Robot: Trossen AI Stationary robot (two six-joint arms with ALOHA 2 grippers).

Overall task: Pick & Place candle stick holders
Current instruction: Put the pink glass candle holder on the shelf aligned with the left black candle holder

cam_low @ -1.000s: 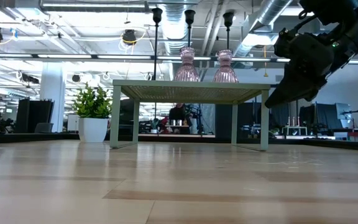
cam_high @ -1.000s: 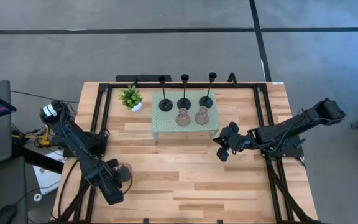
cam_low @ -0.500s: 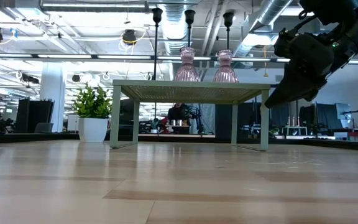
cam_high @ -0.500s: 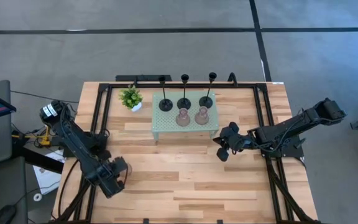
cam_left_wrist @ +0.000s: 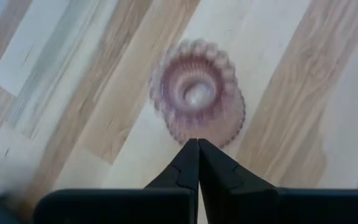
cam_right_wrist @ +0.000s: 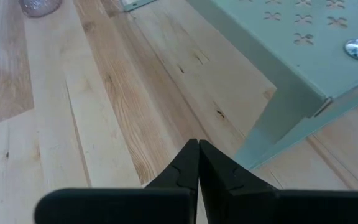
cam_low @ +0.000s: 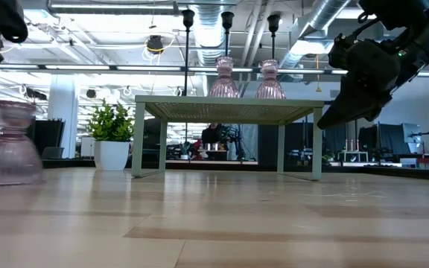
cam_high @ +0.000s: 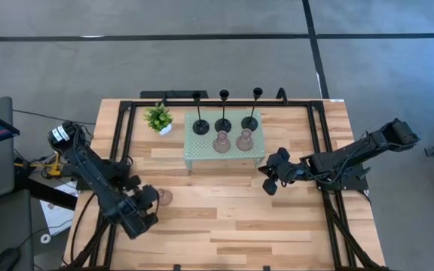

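Altogether, six candle stick holders show. Three black stemmed holders [cam_high: 223, 113] stand in a row along the far edge of the mint-green stand [cam_high: 202, 156], and two pink glass holders [cam_high: 222, 142] sit side by side on its near half. The third pink glass holder [cam_high: 164, 197] stands upright on the bare tabletop [cam_high: 232, 218], well apart from the stand, toward the left front. The left hand [cam_high: 148, 213] hovers just beside and above that holder, its fingers pressed together and gripping nothing. The right hand [cam_high: 269, 186] hangs near the stand's right front leg, fingers likewise together and empty. One small potted plant [cam_high: 159, 119] stands left of the stand.
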